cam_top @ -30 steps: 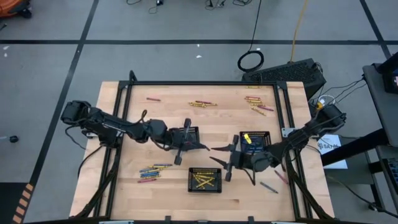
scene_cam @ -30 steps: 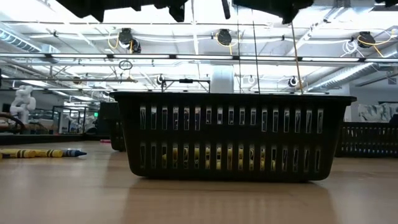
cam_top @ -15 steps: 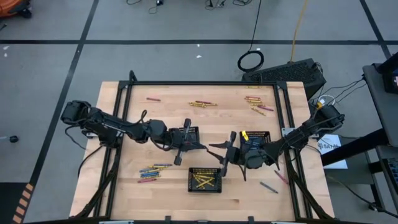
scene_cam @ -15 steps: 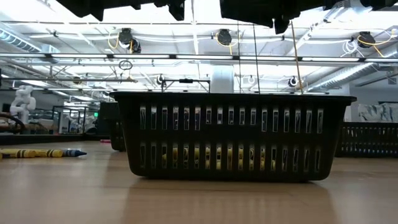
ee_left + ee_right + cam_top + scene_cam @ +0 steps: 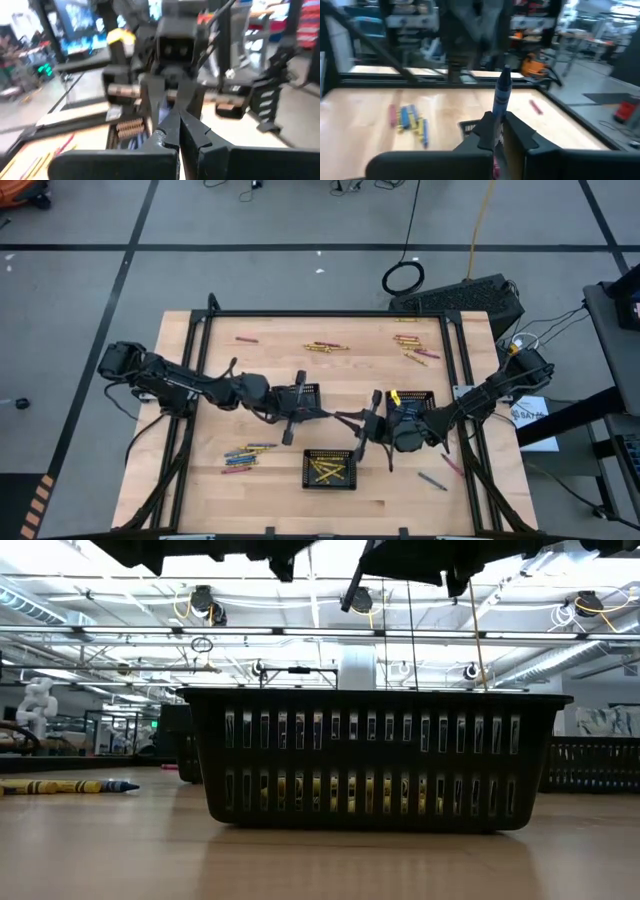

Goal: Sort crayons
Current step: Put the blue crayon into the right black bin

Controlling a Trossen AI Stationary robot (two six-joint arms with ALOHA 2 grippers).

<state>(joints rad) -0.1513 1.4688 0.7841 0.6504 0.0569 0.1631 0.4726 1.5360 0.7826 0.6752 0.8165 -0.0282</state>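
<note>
Right gripper (image 5: 496, 131), mid-table, pinches a blue crayon (image 5: 501, 95) upright; left gripper (image 5: 178, 131), facing it, is closed on the same crayon.

You see three trays on the table (image 5: 190, 480): one tray (image 5: 330, 469) near the front edge at centre, one (image 5: 306, 395) left of centre, one (image 5: 412, 402) right of centre. Crayons (image 5: 327, 470) lie in the front tray. A loose pile (image 5: 246, 456) lies left of it. More crayons (image 5: 326, 346) sit near the back edge, another bunch (image 5: 411, 345) toward the back right corner.
</note>
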